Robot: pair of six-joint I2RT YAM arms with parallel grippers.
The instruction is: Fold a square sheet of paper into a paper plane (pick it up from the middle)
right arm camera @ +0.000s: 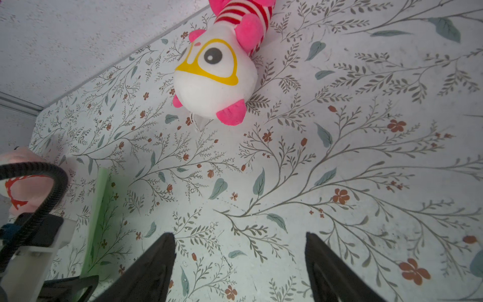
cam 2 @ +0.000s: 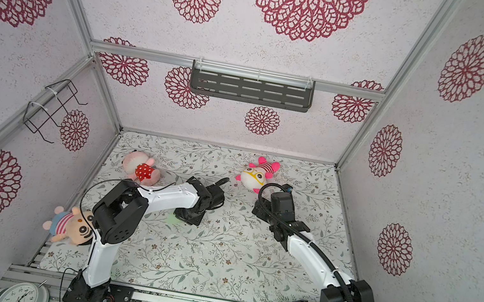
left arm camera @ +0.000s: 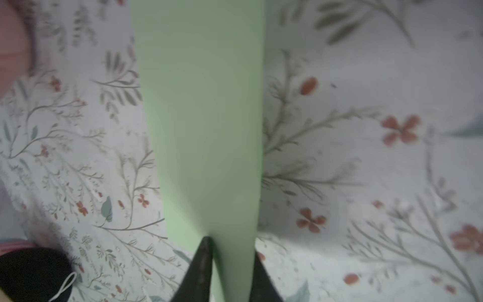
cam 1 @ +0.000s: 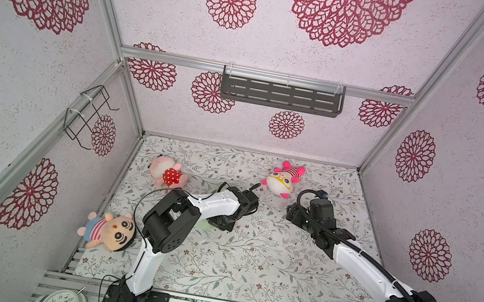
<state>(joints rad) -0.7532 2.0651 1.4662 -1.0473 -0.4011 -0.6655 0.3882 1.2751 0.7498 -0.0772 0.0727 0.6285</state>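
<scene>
The sheet of paper is folded into a narrow pale green strip. It runs out from between the jaws of my left gripper [left arm camera: 231,247] over the floral table. Those jaws stand slightly apart, one black finger [left arm camera: 205,258] on each side of the paper. In both top views only a green sliver [cam 1: 204,224] [cam 2: 173,219] shows under the left arm, beside the left gripper [cam 1: 221,222]. The right wrist view shows the paper [right arm camera: 98,217] as a long strip. My right gripper [right arm camera: 240,240] [cam 1: 292,211] is open and holds nothing. It hovers over bare table to the right of the paper.
A white and pink plush with yellow glasses [cam 1: 282,179] [right arm camera: 217,78] lies just beyond the right gripper. A pink plush in a red dotted dress [cam 1: 168,172] lies at the back left. A striped-shirt plush [cam 1: 108,231] sits by the left arm's base. Walls enclose the table on three sides.
</scene>
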